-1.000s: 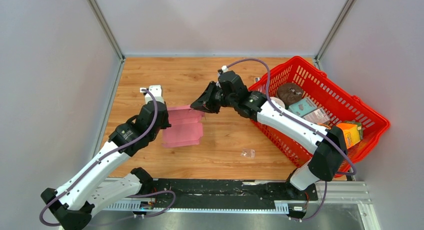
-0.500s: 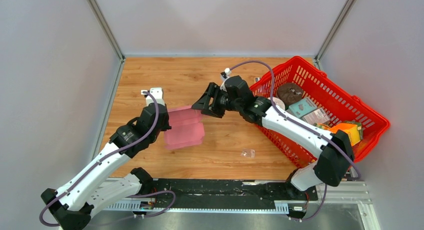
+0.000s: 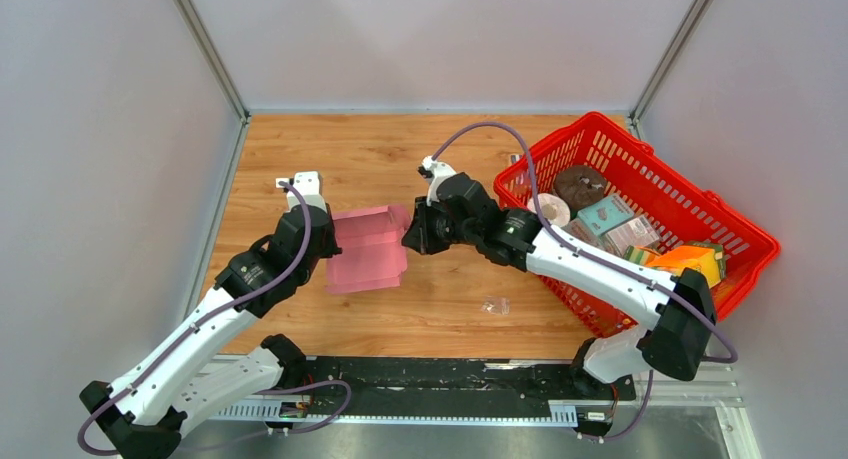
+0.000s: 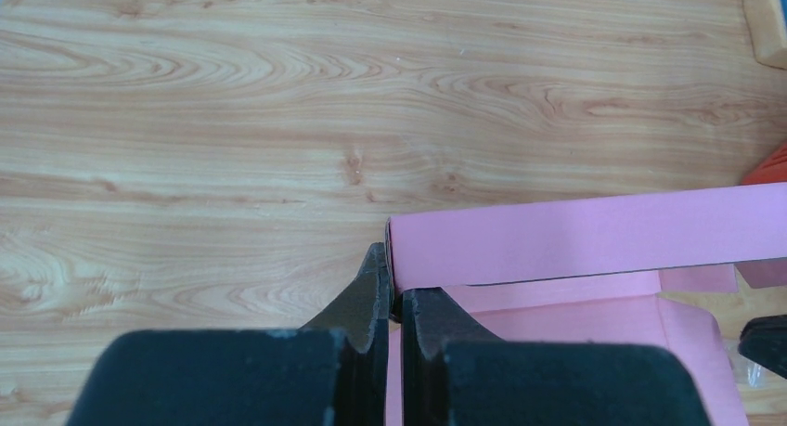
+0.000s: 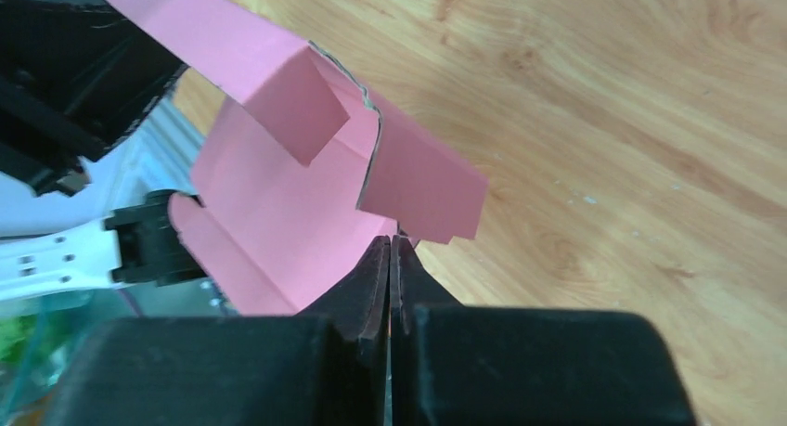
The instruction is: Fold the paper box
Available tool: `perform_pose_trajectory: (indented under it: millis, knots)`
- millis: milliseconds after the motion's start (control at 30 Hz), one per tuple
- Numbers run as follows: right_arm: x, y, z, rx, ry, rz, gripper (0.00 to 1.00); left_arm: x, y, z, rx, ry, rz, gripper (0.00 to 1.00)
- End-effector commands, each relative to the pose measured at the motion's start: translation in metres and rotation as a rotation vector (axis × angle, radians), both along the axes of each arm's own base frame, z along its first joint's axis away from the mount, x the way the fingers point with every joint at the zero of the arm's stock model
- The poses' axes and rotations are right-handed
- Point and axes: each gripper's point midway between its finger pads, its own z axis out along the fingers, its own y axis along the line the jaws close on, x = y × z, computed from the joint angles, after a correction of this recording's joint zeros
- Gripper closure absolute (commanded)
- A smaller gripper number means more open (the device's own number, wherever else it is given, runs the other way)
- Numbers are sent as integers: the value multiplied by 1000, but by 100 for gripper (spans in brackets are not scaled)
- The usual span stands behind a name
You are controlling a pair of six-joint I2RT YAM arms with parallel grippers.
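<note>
The pink paper box [image 3: 367, 247] is held partly folded above the wooden table, one long panel raised. My left gripper [image 3: 328, 243] is shut on its left edge; in the left wrist view the fingers [image 4: 394, 289] pinch the corner of the upright pink panel [image 4: 575, 236]. My right gripper [image 3: 408, 236] is shut at the box's right edge. In the right wrist view its tips [image 5: 392, 242] touch the lower edge of a small pink tab [image 5: 422, 180]; I see no paper between them.
A red basket [image 3: 610, 127] with teal, orange and other goods stands at the right, close behind my right arm. A small clear scrap [image 3: 494, 305] lies on the wood in front of the box. Grey walls close in the left, back and right.
My right gripper was almost shut at the box's upper right corner; it has moved down and toward me along the right edge and shut. The left gripper keeps its hold.
</note>
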Motion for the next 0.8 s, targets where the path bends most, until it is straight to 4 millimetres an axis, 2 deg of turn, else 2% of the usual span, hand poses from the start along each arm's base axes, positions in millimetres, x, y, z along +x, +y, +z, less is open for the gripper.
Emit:
perform_pose_trajectory:
  millis: [0, 133, 300, 433, 633, 767]
  knots:
    - [22, -7, 8, -138, -180, -62, 100, 4, -2, 16, -33, -48, 7, 100]
    - [29, -5, -1, -212, -232, -102, 100, 3, -3, 17, -41, -47, 5, 100]
    - [35, -8, 1, -277, -283, -169, 100, 2, -1, 16, -32, -43, 11, 100]
    - [37, -4, 3, -251, -289, -185, 100, 3, 0, 18, -30, -44, 13, 100]
    - [33, 21, 19, -167, -300, -126, 100, 3, -3, 18, -33, -39, 4, 100]
    - [32, 34, 22, -114, -304, -102, 100, 3, -4, 19, -46, -38, 5, 100]
